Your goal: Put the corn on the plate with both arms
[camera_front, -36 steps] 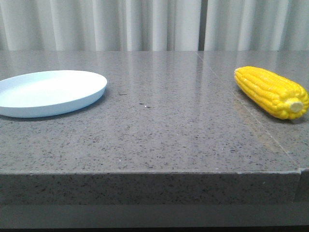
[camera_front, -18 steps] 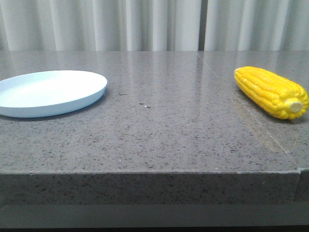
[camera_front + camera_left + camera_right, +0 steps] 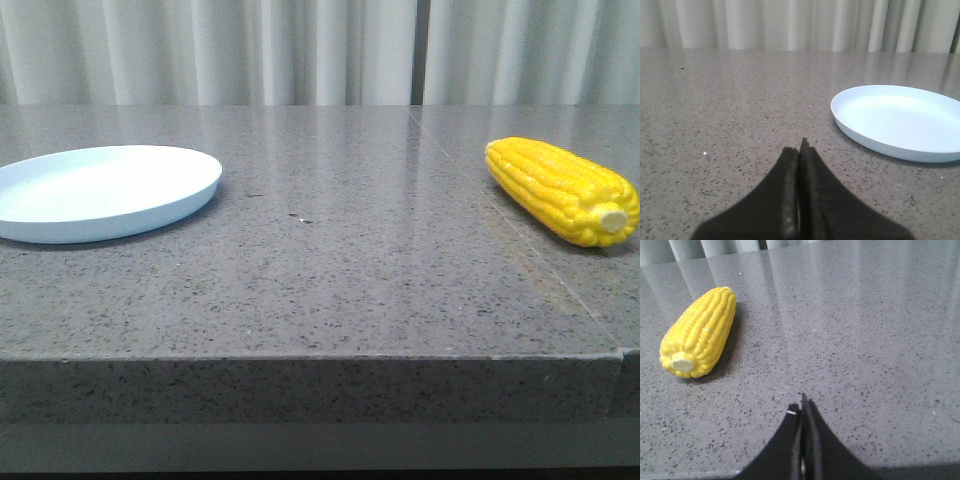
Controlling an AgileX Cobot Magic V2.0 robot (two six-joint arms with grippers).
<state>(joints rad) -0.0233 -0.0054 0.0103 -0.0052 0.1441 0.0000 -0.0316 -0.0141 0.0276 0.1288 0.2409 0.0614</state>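
The yellow corn (image 3: 563, 189) lies on the grey stone table at the right, its pale stub end towards the front. It also shows in the right wrist view (image 3: 699, 332). The pale blue-white plate (image 3: 100, 191) sits empty at the left and shows in the left wrist view (image 3: 900, 122). My left gripper (image 3: 800, 152) is shut and empty, well above the table, short of the plate. My right gripper (image 3: 801, 407) is shut and empty near the table's front edge, apart from the corn. Neither arm shows in the front view.
The grey speckled table (image 3: 330, 260) has its front edge near the camera and a seam (image 3: 520, 240) running under the corn at the right. White curtains (image 3: 320, 50) hang behind the table.
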